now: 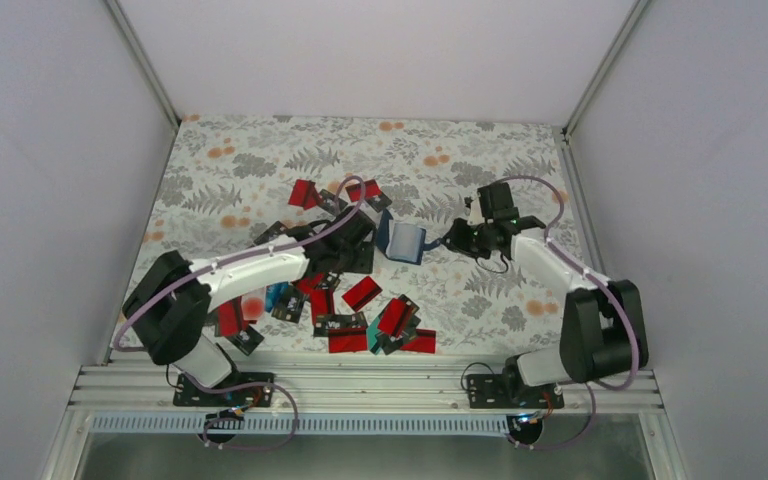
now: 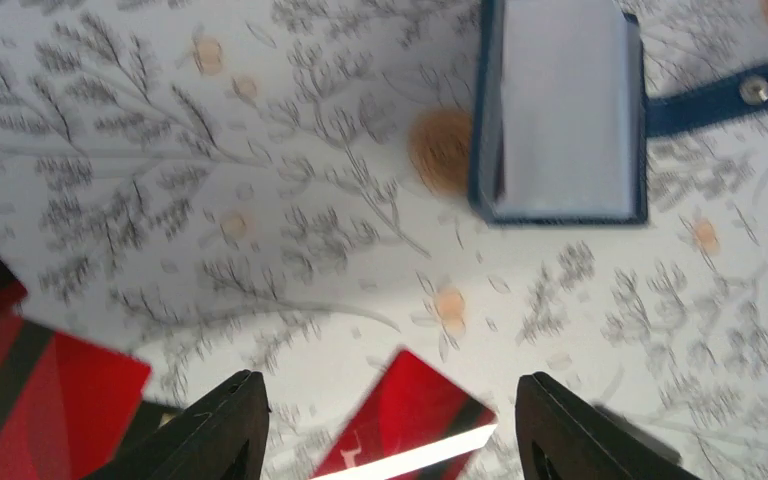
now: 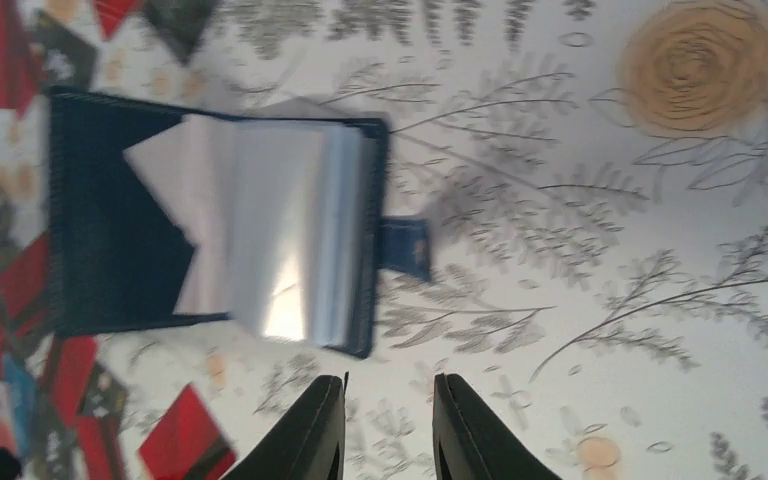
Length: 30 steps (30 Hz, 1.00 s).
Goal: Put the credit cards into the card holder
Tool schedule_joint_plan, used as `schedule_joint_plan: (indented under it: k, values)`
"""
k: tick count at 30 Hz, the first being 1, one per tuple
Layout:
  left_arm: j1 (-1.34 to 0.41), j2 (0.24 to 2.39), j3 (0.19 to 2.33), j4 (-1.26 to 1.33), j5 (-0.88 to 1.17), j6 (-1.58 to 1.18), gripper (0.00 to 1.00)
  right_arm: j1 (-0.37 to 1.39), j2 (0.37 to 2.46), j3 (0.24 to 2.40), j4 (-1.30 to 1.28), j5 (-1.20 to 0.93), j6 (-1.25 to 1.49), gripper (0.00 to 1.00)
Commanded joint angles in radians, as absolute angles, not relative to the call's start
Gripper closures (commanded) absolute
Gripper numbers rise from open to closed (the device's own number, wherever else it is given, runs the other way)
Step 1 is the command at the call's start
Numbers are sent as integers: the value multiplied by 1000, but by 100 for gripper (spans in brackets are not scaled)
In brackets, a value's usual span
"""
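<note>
The card holder [image 1: 406, 243] lies open on the floral cloth between my two grippers, its pale blue leaves [image 2: 565, 110] fanned up and its snap tab [image 2: 722, 93] sticking out sideways. My left gripper [image 1: 362, 238] is just left of it, open wide [image 2: 390, 388]. A red credit card [image 2: 410, 432] shows blurred between its fingers, touching neither. My right gripper [image 1: 457, 240] is just right of the holder [image 3: 210, 230], near the tab [image 3: 405, 248]; its jaws [image 3: 390, 385] stand a little apart with nothing between them. Several more credit cards [image 1: 360, 312] lie scattered near the left arm.
Further red and black cards [image 1: 305, 193] lie behind the left gripper. A red card [image 3: 185, 445] sits on the cloth below the holder. White walls close in the cloth [image 1: 260, 160] on three sides. A metal rail [image 1: 360, 385] runs along the near edge.
</note>
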<state>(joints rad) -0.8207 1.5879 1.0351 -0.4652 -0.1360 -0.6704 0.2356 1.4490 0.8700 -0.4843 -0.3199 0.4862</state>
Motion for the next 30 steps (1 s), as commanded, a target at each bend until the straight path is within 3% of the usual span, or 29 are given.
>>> schedule_joint_plan:
  k: [1, 6, 11, 19, 30]
  values:
    - [-889, 1497, 995, -620, -165, -749, 35, 291, 1333, 843, -527, -401, 453, 73]
    - [-958, 1326, 854, -704, -135, -896, 33, 413, 1214, 758, -441, -569, 431, 71]
    - [-1046, 1156, 705, -741, -85, -1055, 33, 583, 1225, 707, -348, -652, 436, 76]
    - [-1185, 1035, 555, -720, -50, -1244, 34, 839, 1407, 714, -231, -614, 466, 88]
    - [-1203, 943, 394, -528, 28, -1339, 34, 928, 1633, 754, -174, -524, 488, 95]
